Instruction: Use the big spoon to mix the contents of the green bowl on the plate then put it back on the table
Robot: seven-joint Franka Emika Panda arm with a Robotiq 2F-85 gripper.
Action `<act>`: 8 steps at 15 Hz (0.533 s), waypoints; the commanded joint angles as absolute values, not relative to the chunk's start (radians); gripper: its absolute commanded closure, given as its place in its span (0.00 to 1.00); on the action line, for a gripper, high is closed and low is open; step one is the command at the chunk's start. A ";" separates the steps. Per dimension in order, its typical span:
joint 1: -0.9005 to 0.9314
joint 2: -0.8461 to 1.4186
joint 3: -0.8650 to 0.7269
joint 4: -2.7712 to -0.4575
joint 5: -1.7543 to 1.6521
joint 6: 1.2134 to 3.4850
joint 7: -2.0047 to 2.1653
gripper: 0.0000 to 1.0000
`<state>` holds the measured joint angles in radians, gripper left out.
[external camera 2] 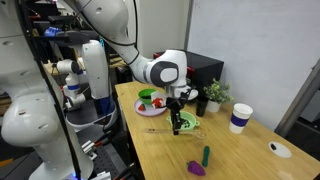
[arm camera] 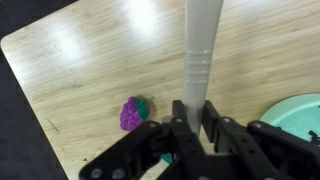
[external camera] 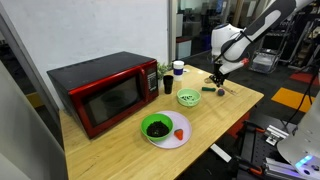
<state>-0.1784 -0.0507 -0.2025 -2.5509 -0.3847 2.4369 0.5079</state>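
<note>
Two bowls on this light wooden table (external camera: 110, 150) with the bamboo-ish grain, in what looks like a lab: white wall panel behind, racks and robot gear all around. A boxy red microwave (external camera: 105, 93) takes up one end. Near the front edge in an exterior view sits a round pale pinkish-lavender plate (external camera: 166, 144). It carries the small dark green bowl (external camera: 147, 126), which has blackish bits (external camera: 158, 128) inside and something small and red beside it. The paler lime-green bowl (external camera: 188, 98) sits further along toward the far corner, off the plate.

The big spoon (arm camera: 197, 55) isn't on the table, it's up in the gripper (arm camera: 192, 118). The wrist view shows a smooth pale tan handle with a couple of rings around it just past the fingers. The scoop end I can't make out in any view. The black fingers are clamped on the handle.

The white arm (external camera: 228, 42) reaches in from beyond the table's end and bends down. That leaves the gripper pointing at the tabletop just beside the lime-green bowl, well apart from the plate. A purple-and-teal lump (arm camera: 132, 112) lies on the wood near the corner.
</note>
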 commanded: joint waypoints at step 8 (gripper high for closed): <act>-0.186 -0.010 -0.196 -2.668 -0.186 2.782 0.416 0.94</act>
<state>-0.1775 -0.0299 -0.1990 -2.6217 -0.2678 2.6690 0.4810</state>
